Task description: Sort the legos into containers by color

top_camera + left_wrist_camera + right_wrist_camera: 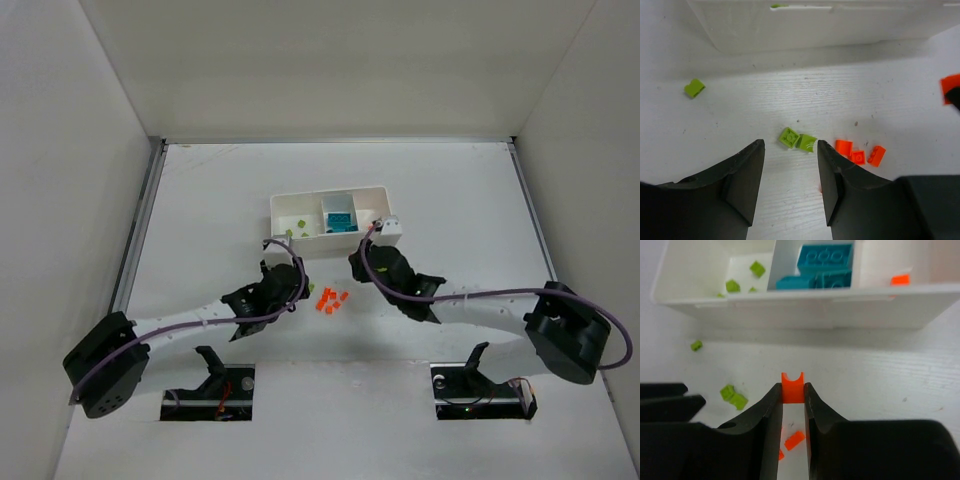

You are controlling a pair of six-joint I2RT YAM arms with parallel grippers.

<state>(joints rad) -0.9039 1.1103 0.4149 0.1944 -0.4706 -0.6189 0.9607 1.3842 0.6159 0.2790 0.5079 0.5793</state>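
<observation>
Right end effector [792, 390] grips orange lego [792, 382]; lime lego [807, 143] seemingly bears white arcs.

Robot laboratory cell: white walls [330, 70] enclose a white table [200, 200]; left arm [190, 322], right arm [480, 300] mounted at frame bottom.

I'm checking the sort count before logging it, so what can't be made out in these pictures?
Top view: the loose orange legos and those in the tray are too small to count.
Left wrist view: the tray's near wall hides its contents.
Right wrist view: the top edge cuts off the compartments' far ends; the right hand's fingers hide part of the held orange lego.
</observation>
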